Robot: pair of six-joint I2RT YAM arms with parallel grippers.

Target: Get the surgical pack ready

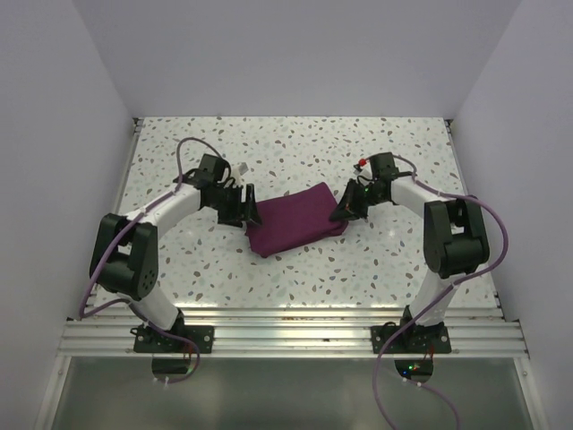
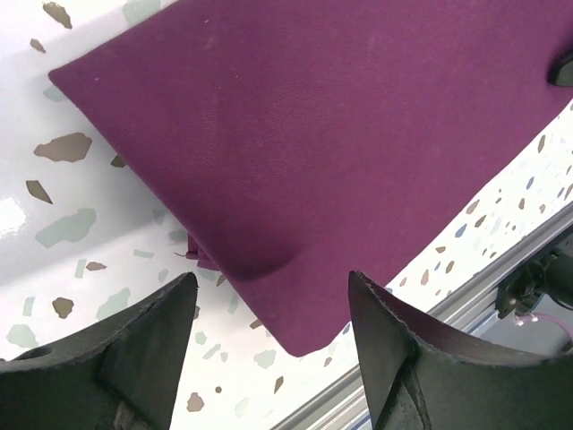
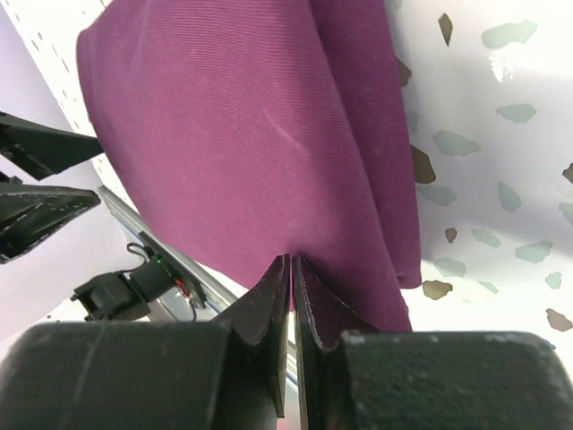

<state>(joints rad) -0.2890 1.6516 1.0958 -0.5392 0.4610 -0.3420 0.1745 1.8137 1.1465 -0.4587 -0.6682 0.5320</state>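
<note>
The left end effector (image 2: 270, 279) is spread wide. Its fingers (image 2: 143, 331) hang just over the lower edge of the surgical pack (image 1: 291, 219) in the left wrist view and grip nothing. The right end effector (image 3: 292, 260) is pressed almost together. A crease of the cloth runs straight into its tips, so we judge that it pinches a thin fold of the pack.

The pack lies as a folded plum-purple bundle in the middle of the top view, flat on the speckled tabletop (image 1: 269, 143), between the two arms. We see only cloth; what is inside is hidden.

The risk, as we judge it, is that only one side is held. A pull from the right could drag the whole bundle over the smooth tabletop or open its fold. The left fingers, closing too shallow, may catch only the top layer.
</note>
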